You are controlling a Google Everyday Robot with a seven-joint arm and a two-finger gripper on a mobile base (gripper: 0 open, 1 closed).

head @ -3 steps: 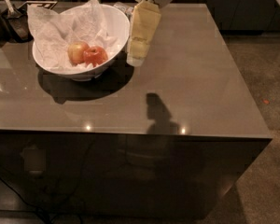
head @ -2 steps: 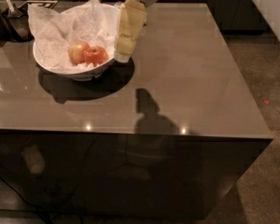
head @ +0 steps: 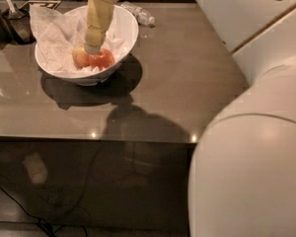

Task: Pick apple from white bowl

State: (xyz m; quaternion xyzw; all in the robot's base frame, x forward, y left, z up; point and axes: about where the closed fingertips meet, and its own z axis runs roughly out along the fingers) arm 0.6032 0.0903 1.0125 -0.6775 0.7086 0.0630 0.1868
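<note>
Red-orange apple [head: 105, 59] lies on crumpled paper in the white bowl [head: 130, 36], just right of the gripper [head: 92, 47] tip hanging over it; whether the gripper holds anything, I cannot tell

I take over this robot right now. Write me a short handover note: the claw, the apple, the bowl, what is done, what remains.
The claw hangs above the large round white bowl, its tip over the two fruits.
The small glossy red-orange apple lies in the bowl on crumpled white paper, beside the paler yellow-peach apple.
Done: reach over the bowl.
Left: grasp the red-orange apple and lift it out.
</note>
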